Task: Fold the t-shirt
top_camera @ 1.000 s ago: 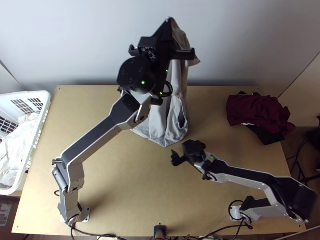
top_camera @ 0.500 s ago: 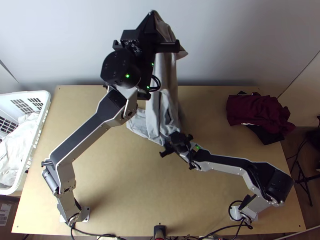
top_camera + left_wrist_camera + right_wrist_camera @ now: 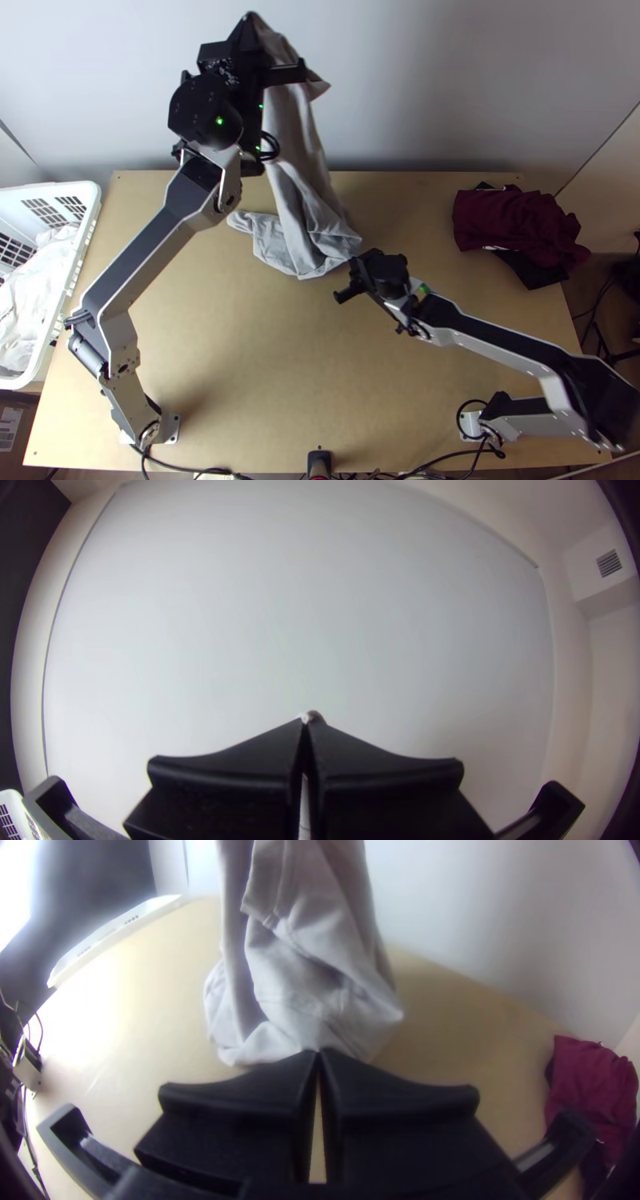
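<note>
The t-shirt (image 3: 298,200) is suspended from the closed left end effector (image 3: 308,721), its lower folds toward the tabletop's (image 3: 432,232) far edge from the closed, apparently empty right end effector (image 3: 319,1053).

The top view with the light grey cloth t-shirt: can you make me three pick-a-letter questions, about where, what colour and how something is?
1. Where is the crumpled dark red cloth?
A) On the floor
B) On the light wooden table
C) On the t-shirt

2. What colour is the plastic basket?
A) White
B) Green
C) Red

3. How is the light grey cloth t-shirt?
A) Folded flat
B) Stuffed in the basket
C) Hanging from the left gripper

Answers:
1 B: it lies near the table's right edge.
2 A: its rim is white.
3 C: cloth runs from the gripper's tips down to the table.
</note>
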Available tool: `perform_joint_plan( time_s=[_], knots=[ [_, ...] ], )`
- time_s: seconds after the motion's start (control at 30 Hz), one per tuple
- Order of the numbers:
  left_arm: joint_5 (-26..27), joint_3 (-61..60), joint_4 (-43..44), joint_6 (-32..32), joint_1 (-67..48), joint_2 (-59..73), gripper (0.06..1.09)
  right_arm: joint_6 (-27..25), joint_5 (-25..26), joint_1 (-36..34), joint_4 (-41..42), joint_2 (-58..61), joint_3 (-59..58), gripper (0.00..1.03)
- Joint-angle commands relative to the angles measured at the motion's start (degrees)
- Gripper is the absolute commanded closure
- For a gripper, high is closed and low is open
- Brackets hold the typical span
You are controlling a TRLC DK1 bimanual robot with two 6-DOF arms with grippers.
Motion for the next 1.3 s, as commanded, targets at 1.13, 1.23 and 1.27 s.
perform_joint_plan(
  time_s=[1.13,1.23,1.27],
  knots=[
    [7.25,4.92,11.33,-4.63,7.41,32.54,0.72,5.74,-6.26,-10.53,-41.66,-30.68,25.08,1.00],
    [4.79,3.25,9.84,-5.60,8.11,27.80,0.72,5.56,-6.44,-10.35,-42.63,-30.77,26.84,1.00],
    [4.62,3.17,8.43,-5.60,8.55,26.30,0.66,5.56,-6.44,-10.35,-42.81,-30.85,27.11,1.00]
  ],
)
